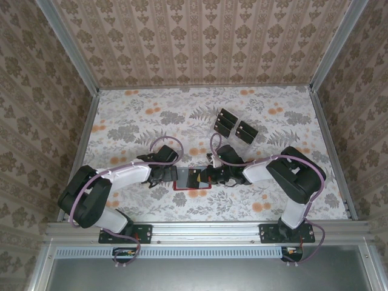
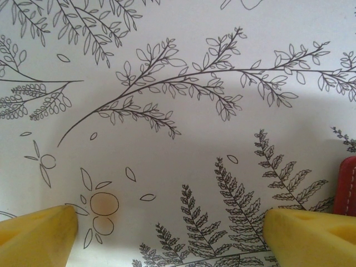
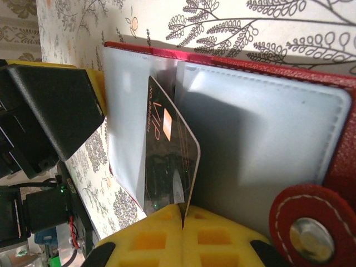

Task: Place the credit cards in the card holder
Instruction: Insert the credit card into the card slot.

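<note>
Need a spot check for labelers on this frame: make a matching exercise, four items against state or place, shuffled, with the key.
1. left gripper
2. right gripper
3. card holder
4. clear tray

A. lies open between the two grippers
B. shut on a black credit card
C. far side, right of centre
D. open, patterned tablecloth between its fingers

Pairs: 1-D, 2-B, 3-A, 4-C
</note>
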Action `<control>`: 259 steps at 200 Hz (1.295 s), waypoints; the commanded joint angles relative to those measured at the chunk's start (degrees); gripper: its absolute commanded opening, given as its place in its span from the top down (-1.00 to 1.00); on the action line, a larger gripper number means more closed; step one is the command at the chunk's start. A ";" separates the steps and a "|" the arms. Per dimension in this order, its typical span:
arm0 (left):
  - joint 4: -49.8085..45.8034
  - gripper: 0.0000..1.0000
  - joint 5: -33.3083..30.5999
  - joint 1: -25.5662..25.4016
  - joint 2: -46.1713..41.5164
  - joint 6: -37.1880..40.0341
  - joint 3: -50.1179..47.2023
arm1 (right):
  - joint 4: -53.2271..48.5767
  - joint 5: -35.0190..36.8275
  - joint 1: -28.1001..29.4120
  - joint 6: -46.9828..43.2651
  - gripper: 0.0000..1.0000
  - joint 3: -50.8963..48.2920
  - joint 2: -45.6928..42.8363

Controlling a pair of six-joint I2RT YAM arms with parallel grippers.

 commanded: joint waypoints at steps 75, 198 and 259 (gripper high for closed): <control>4.30 -1.00 -0.12 0.90 2.33 0.82 -1.41 | -6.60 -2.93 0.04 0.83 1.00 3.09 5.29; 6.43 -1.00 1.43 0.85 3.44 1.40 -1.10 | -12.61 -2.59 1.18 -0.62 1.00 9.96 7.71; 5.45 -1.00 1.91 1.51 0.25 2.03 -0.60 | -25.59 1.21 1.18 -5.01 0.19 13.85 -0.57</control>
